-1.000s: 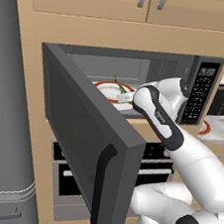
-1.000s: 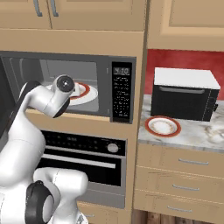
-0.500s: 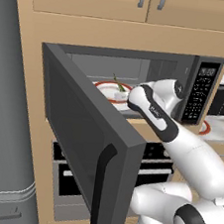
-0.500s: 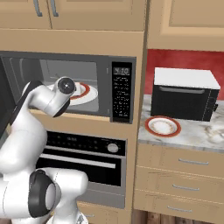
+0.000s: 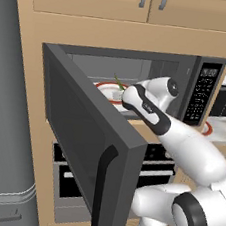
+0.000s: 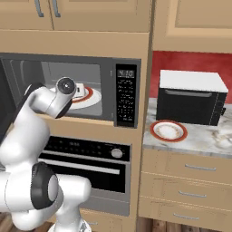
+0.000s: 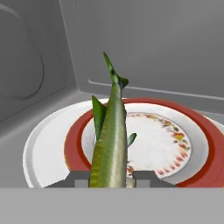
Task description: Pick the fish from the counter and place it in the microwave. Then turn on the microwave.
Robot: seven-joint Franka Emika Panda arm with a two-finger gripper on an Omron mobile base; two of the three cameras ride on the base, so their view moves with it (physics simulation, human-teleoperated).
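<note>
Inside the microwave (image 6: pixel 72 86), just below the gripper (image 7: pixel 111 177), a red-rimmed plate (image 7: pixel 183 151) sits on the pale turntable (image 7: pixel 43 148). Gripper jaws are clamped narrow on the fish (image 7: pixel 111 144), which extends forward from the fingertips over the plate: slender, olive-green, scaled, forked tail farthest away.

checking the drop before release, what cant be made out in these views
- Hand view: the head end of the fish is cut off at the bottom edge.
- Hand view: whether the fish touches the plate can't be told.
- Left base view: the arm's wrist hides the gripper inside the microwave.
</note>
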